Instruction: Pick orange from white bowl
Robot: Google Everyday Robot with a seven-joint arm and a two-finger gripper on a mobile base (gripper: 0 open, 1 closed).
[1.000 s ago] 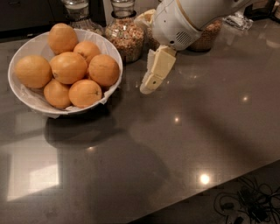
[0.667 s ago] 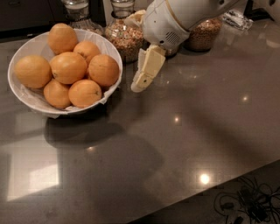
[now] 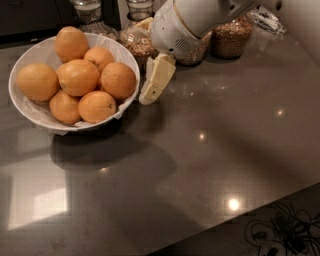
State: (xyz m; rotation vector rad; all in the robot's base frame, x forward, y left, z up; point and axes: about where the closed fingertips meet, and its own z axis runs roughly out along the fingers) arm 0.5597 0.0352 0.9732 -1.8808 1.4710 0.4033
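Observation:
The white bowl (image 3: 31, 51) stands at the left of the dark counter, lined with crinkled white paper and piled with several oranges. The nearest orange (image 3: 118, 80) lies against the bowl's right rim. My gripper (image 3: 152, 87), cream-coloured under a white wrist housing (image 3: 182, 25), hangs just right of the bowl's right rim, tip pointing down-left and close above the counter. It holds nothing that I can see. It stands beside the bowl, not over it.
Glass jars stand along the back: one behind the bowl (image 3: 90, 12), one with grain behind the gripper (image 3: 136, 37), one with nuts at the right (image 3: 230, 35). A clear wrapper (image 3: 267, 20) lies at the far right. Cables (image 3: 280, 230) lie beyond the counter's front edge.
The gripper and arm have moved left across the counter, from the middle toward the bowl's right rim. The bowl and oranges have not moved.

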